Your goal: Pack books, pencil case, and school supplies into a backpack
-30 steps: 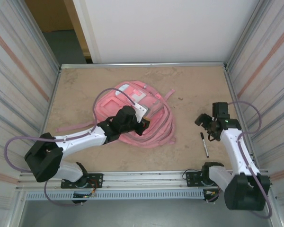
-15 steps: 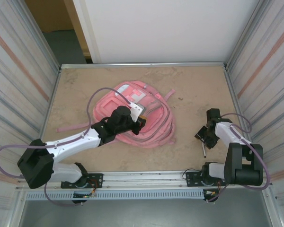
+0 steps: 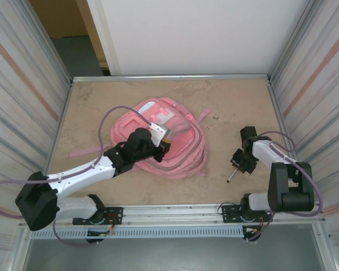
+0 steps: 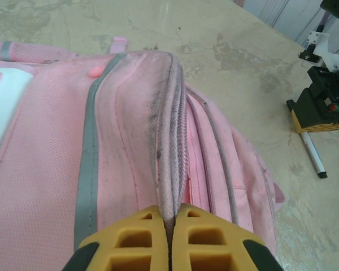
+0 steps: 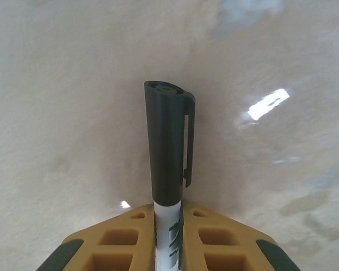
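While the pink backpack (image 3: 183, 155) lies flat near the middle of the tan table (image 3: 96, 107), the left gripper (image 4: 170, 217) is down on top of it. Its two yellow fingers are pressed together. A raised fold of pink cloth, right by the zipper, is pinched between them. Seen from above, this gripper sits on the front middle of the bag. The white and light pink pocket is just behind it. One pink strap trails out to the left across the table. Another pink loop pokes out at the far right of the bag.

Over on the right side, well apart from the bag, the right gripper (image 5: 168, 217) is squeezed tight on the black pen (image 5: 168, 147). The white part of the pen sits between the yellow fingers. The black cap, with its little clip, sticks out past the fingertips. From above, the pen slants out of the gripper toward the near edge of the table. I cannot tell if its end touches the table.
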